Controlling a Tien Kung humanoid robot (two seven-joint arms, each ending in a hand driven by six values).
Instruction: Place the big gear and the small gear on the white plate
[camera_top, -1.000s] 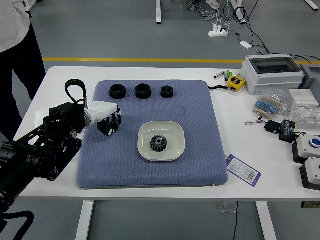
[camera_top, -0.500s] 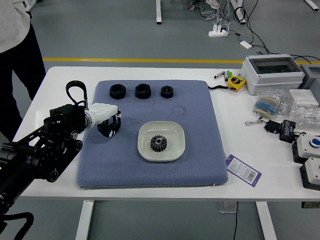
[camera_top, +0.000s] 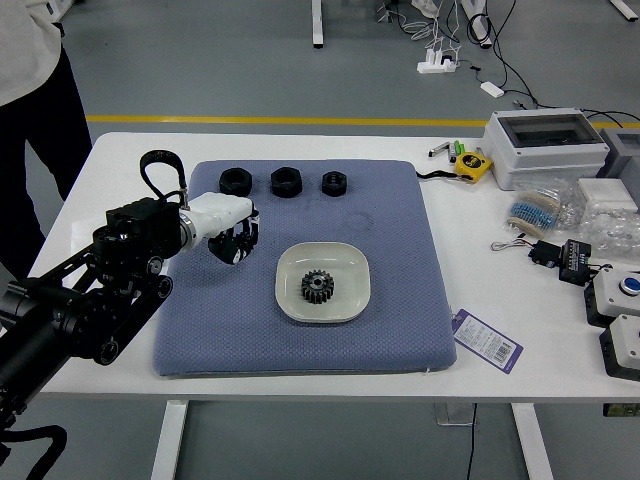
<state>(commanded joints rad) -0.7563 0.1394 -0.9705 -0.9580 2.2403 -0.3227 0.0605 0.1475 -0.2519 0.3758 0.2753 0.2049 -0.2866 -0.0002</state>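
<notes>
Left arm (camera_top: 128, 268) nearer white plate (camera_top: 348, 272)

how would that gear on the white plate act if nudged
The gear looks rigid, probably heavy for its size if its dark sheen means metal. Lying on its flat face, it seems unlikely to roll. The raised rim of the plate would probably stop a slide.

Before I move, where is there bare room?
Mat: right of the plate, and between plate and near edge. Table: the strip between mat and bags. Crowded: the mat's far edge, with three black parts; its left, by the left hand; the table's right side, with boxes.
</notes>
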